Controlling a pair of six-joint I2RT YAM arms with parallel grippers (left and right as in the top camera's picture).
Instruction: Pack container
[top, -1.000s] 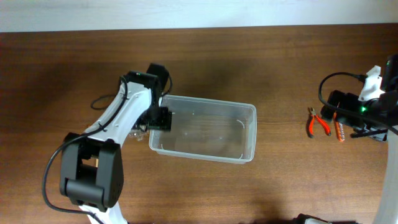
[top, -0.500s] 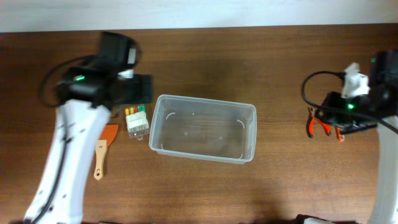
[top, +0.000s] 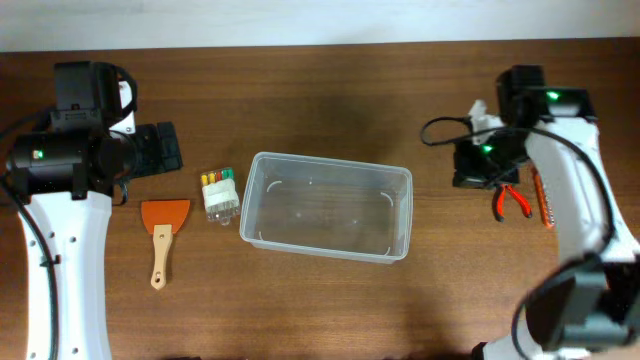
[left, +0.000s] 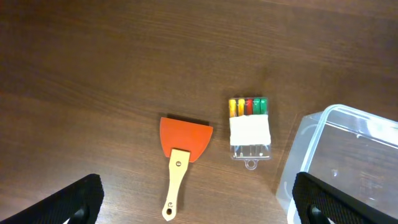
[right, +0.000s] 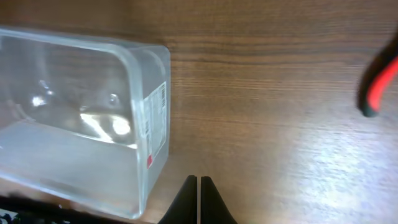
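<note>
The empty container (top: 327, 207) is placed centrally. The left gripper (left: 196, 202) is spread wide, the right gripper (right: 199, 198) pinched shut, empty. The box (top: 220, 195) at its 9 o'clock could be shoved during a wide grasp.

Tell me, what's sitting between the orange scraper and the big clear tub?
A small clear box of yellow, green and red pieces lies between the orange scraper and the clear tub, touching neither; the overhead view shows it.
</note>
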